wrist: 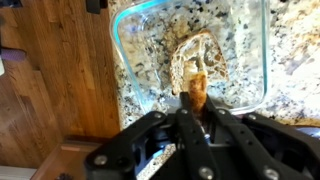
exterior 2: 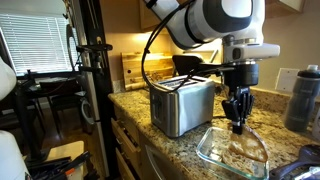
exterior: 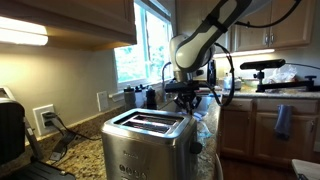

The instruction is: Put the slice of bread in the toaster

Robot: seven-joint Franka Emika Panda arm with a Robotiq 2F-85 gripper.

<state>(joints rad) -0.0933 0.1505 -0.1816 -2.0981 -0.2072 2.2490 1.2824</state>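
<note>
My gripper (wrist: pixel 197 112) is shut on the slice of bread (wrist: pixel 197 90), a small golden-brown piece held on edge between the fingertips. It hangs just above a clear glass dish (wrist: pixel 125 60) on the granite counter. A pale bread-shaped patch lies in the dish below it; I cannot tell whether it is a reflection. In both exterior views the gripper (exterior 2: pixel 237 122) (exterior: pixel 185 100) is beside the brushed steel toaster (exterior 2: pixel 182 105) (exterior: pixel 145 140), a little apart from it. The toaster's two top slots are open. The glass dish (exterior 2: pixel 232 152) sits next to the toaster.
A black appliance (exterior: pixel 10 130) stands at the counter's end. A dark bottle (exterior 2: pixel 303 95) stands behind the dish. A black camera stand (exterior 2: pixel 95 60) rises beside the counter. The counter edge drops to a wood floor (wrist: pixel 50 90).
</note>
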